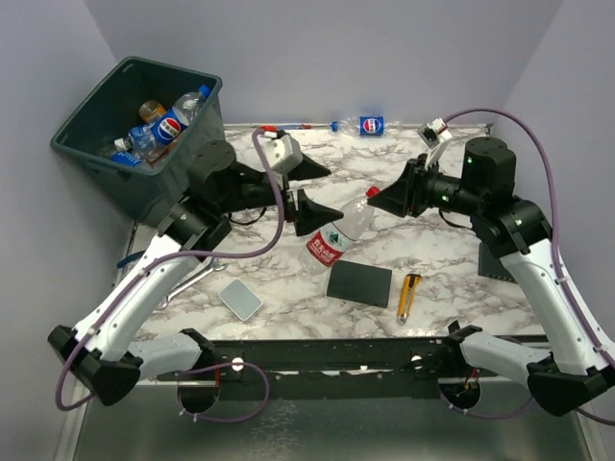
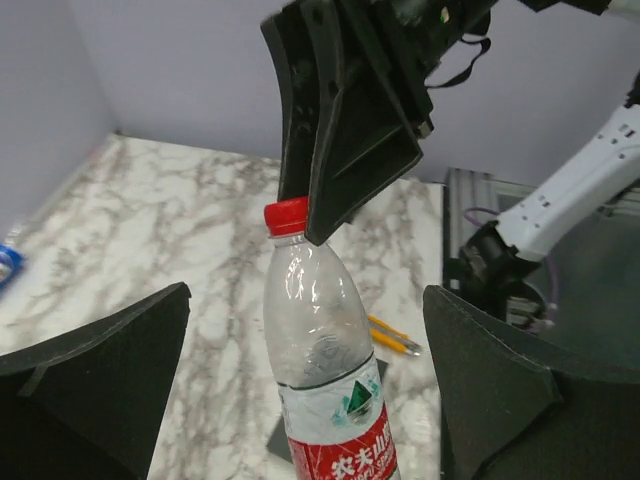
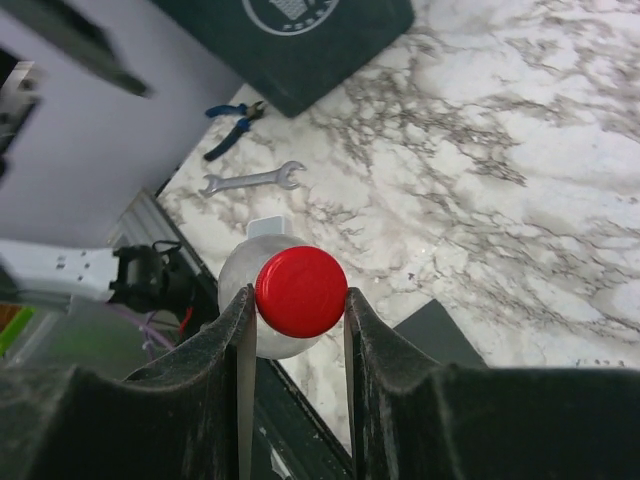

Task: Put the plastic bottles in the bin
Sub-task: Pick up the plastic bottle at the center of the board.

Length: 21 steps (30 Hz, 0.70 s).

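Right wrist view: right claw (image 3: 296,300) pinching red cap (image 2: 286,215) of bottle (image 2: 330,370), long axis cap-up, slightly tilted; left claw (image 2: 305,310) spread, flanking body, nearer bin (image 1: 115,182) far left.

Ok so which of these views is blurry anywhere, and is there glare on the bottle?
Right wrist: cap sharp, the near left edge smeared out of focus. Left wrist: bottle crisp, background blurred, with bright highlights on the bottle's clear wall. Top: evenly lit, no hard shadows on the table.
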Available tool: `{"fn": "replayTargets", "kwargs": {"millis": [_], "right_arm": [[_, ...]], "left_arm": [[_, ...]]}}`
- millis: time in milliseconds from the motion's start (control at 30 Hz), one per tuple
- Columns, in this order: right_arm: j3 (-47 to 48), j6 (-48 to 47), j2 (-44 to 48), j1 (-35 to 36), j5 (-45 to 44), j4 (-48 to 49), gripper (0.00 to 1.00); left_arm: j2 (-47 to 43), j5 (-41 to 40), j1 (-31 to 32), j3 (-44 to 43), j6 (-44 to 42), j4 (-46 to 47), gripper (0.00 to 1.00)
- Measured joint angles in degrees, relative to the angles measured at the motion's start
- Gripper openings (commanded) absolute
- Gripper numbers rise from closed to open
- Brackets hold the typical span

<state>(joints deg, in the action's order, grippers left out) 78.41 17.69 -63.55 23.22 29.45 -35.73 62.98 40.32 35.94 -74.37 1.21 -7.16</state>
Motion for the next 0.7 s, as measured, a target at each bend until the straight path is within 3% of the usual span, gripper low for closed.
{"fn": "replayTargets", "kwargs": {"millis": [233,600,700], "right_arm": [[1.9,-4.2,2.8,0.4,7.7,-1.0,0.0],[4.4,-6.1,2.4,0.7,11.2,-0.6,0.0],[4.4,-6.1,2.4,0.8,11.8,0.1,0.0]], "left_arm": [[9.0,8.2,2.5,-1.1,5.1,-3.0,0.99],[10.0,10.8,5.6,0.2,7.3,-3.5,0.99],[11.1,10.7,6.2,0.7,7.4,-3.8,0.93]]}}
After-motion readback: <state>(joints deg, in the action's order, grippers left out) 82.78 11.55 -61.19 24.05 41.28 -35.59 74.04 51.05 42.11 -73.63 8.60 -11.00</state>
